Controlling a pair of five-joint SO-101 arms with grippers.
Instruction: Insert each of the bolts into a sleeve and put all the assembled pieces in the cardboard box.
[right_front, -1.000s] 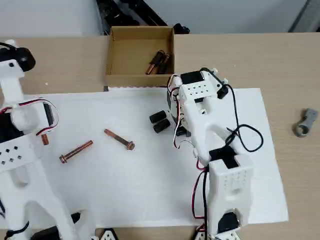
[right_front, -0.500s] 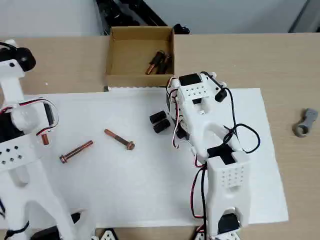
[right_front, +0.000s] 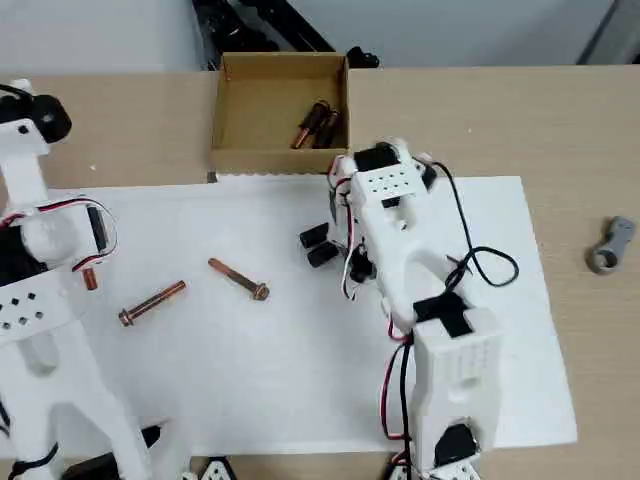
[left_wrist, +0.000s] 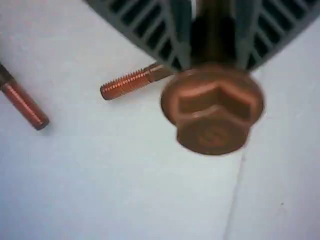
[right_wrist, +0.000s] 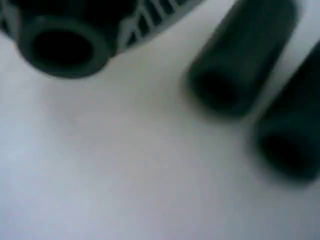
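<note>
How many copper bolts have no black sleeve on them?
3. One copper hex-head bolt lies on the white sheet by the left arm, another mid-sheet, a third in the left end effector. The cardboard box may hide more.

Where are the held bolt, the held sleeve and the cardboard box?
held bolt (left_wrist: 212, 111): left wrist view, on its hex head.
held sleeve (right_wrist: 65, 71): right wrist view, on the rim of its open end.
cardboard box (right_front: 262, 105): high view, on its bare floor.
</note>
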